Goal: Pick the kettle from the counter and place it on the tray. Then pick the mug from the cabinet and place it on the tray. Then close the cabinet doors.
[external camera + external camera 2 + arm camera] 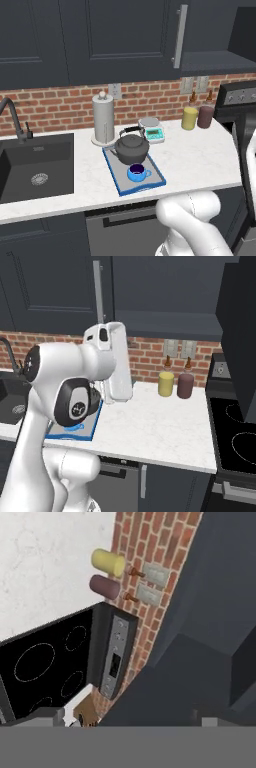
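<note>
Kettle (132, 148): on the tray's far half; this step looks done.
Mug (137, 173): on the tray, at the kettle's 6 o'clock in the left base view, just beside it; contact not clear. Also looks done.
Tray (111, 168): on the counter (195, 160), between the sink (35, 167) at its 9 o'clock and bare worktop at 3 o'clock. In the right base view a blue corner (75, 434) shows under the arm.
Cabinet (125, 40): above the counter. One door (120, 37) with a bar handle (179, 36) faces the room. At its 3 o'clock an open bay (220, 55) shows a shelf edge, so closing the doors seems the step left.
Right door (240, 331): a dark slab at the right edge of the right base view, likely swung open; cut off by the frame.
Gripper: jaws spread wide, holding nothing. The fingertips sit at the bottom of the hand view, too dark to place.
Hand aim: rolled view over the stove (45, 667), yellow jar (108, 562) and maroon jar (104, 586), with dark cabinet panels at 3 o'clock; probably heading for the open door.
Hidden: the arm covers the kettle and part of the mug in the right base view. Which panel the hand faces is unclear.
Others: paper towel (103, 119) and scale (152, 129) at the tray's 12 o'clock.
</note>
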